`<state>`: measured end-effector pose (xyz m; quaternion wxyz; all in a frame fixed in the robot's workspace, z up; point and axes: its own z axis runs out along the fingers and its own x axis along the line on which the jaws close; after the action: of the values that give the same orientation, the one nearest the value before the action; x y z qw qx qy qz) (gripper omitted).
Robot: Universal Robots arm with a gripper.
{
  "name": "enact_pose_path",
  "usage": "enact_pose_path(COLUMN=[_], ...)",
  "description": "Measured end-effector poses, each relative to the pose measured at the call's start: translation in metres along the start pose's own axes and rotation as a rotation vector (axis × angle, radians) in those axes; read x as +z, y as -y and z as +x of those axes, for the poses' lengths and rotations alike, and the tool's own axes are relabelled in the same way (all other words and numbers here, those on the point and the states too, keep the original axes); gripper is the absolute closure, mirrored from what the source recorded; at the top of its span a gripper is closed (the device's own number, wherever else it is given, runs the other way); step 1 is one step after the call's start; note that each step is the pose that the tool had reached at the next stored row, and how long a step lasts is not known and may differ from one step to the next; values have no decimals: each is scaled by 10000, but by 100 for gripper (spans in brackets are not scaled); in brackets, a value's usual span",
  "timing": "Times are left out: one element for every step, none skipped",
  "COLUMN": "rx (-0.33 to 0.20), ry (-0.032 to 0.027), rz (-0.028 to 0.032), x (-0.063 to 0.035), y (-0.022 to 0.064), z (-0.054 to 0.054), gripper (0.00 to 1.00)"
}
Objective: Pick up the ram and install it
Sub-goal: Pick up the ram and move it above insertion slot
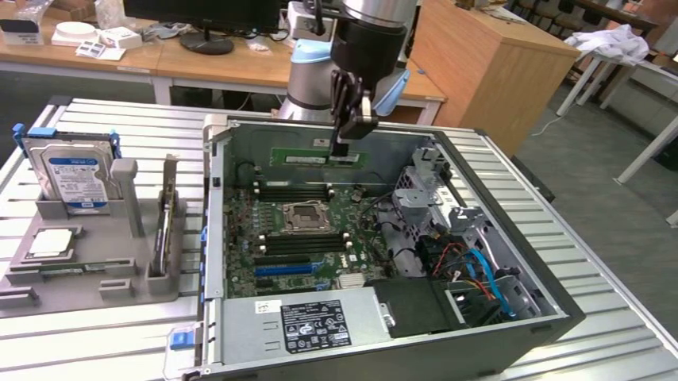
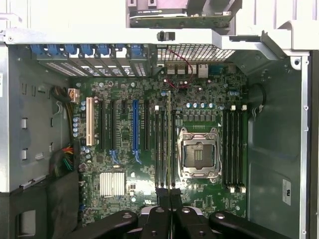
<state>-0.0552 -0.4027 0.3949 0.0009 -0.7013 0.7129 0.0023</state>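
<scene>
The arm [image 1: 366, 48] is hanging over the open computer case [image 1: 551, 309], which is lying on the bench [image 1: 106, 349]. Its jaws are closing narrowly on the ram [image 1: 307, 157], gripping it from above. The ram is hovering level above the motherboard [image 1: 317, 238], over the memory slots [image 2: 160, 149] beside the processor socket [image 2: 199, 154], and is not yet seated.

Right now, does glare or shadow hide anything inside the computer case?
Wrist view: glare washes out the silver heatsink and the case's rear rim, yet the memory slots read fine, as does the ram, edge-on in the shut gripper. Exterior view: even light, no glare on the motherboard.
</scene>
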Motion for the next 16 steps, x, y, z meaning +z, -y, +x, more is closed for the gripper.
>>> enact_pose_path(rx=[2, 4, 7, 9, 12, 15, 16, 19, 21, 23, 25, 27, 28, 30, 31, 32], ry=[-2, -1, -1, -1, -1, -1, -2, -2, -1, -1, -1, -1, -2, -2, -2, -1], rz=[-1, -1, 0, 0, -1, 0, 0, -1, -1, 0, 0, 0, -1, -1, -1, 0], x=[4, 10, 15, 20, 25, 30, 34, 37, 41, 44, 48, 51, 53, 55, 57, 60], y=[0, 0, 0, 0, 0, 0, 0, 0, 0, 0, 0, 0, 0, 0, 0, 0], z=[0, 0, 0, 0, 0, 0, 0, 0, 0, 0, 0, 0, 0, 1, 0, 0], gripper=[88, 88, 88, 88, 88, 88, 88, 88, 88, 88, 88, 88, 88, 88, 88, 88])
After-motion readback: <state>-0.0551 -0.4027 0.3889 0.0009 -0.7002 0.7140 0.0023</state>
